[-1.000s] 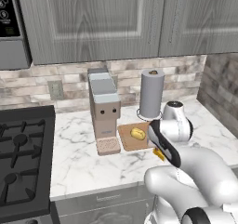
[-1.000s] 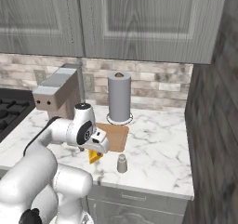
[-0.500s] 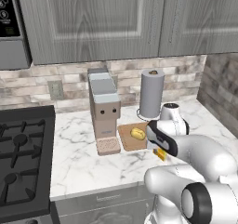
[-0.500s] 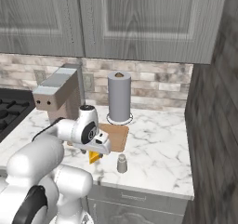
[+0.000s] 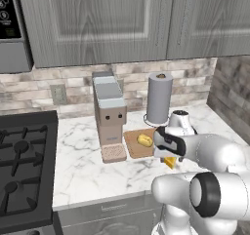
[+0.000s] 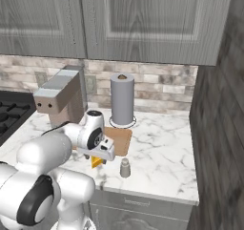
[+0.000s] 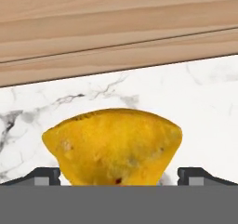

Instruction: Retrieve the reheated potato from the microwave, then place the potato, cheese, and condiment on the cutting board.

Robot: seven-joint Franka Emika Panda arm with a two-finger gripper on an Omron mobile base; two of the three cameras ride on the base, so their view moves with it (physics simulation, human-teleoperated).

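**kitchenbot_fan:** So where are we? The potato [image 5: 144,141] is already sitting on the cutting board [image 5: 135,144], in front of the paper towel roll [image 5: 159,99]. Looks like that step's done.

**pandawatcher:** Yep, I'd say it's on the cheese now. The cheese [image 7: 114,146] is lying on the marble tabletop [image 5: 83,161], just off the board's near edge, not on it yet. In the hand view the pincer [image 7: 118,175] is low over the wedge, with the board's wood right behind it.

**kitchenbot_fan:** Grabbed it yet?

**pandawatcher:** Nope. Pincer's spread wide, one fingertip [image 7: 45,175] on each side of the wedge, not touching it as far as I can tell. Next move, my guess: squeeze in on the flat faces, lift, carry it a short way over and set it down beside the potato.

**kitchenbot_fan:** And the condiment?

**pandawatcher:** Probably that little grey shaker [image 6: 125,168] standing near the tabletop's front edge, just beside the cheese. Untouched so far. The microwave [image 5: 10,28] is off at the upper left.
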